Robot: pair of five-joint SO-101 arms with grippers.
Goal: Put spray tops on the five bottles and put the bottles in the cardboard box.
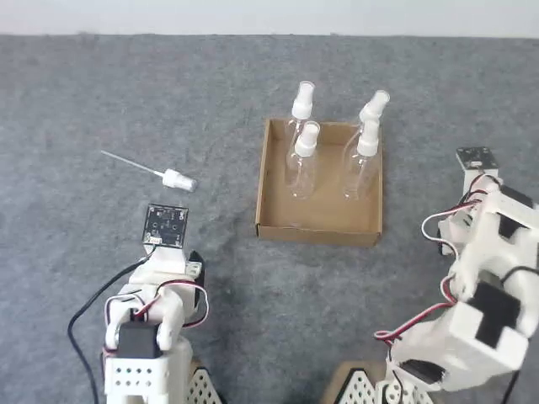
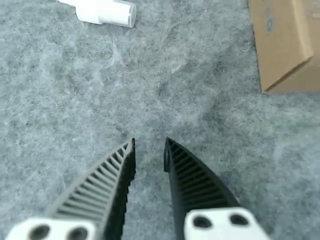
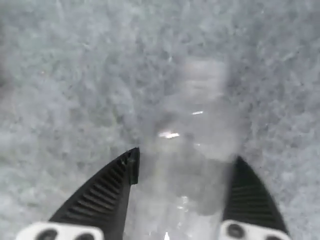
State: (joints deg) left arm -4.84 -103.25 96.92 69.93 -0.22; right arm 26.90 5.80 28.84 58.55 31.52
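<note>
High view: grey carpet (image 1: 126, 93), pale strip (image 1: 253, 15) beyond

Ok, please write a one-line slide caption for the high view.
Four capped bottles stand in the cardboard box; one loose spray top lies on the grey mat beside it.

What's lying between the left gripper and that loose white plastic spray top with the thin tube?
Nothing but bare grey carpet: the left wrist view shows it running from the left gripper to the white plastic spray top.
</note>
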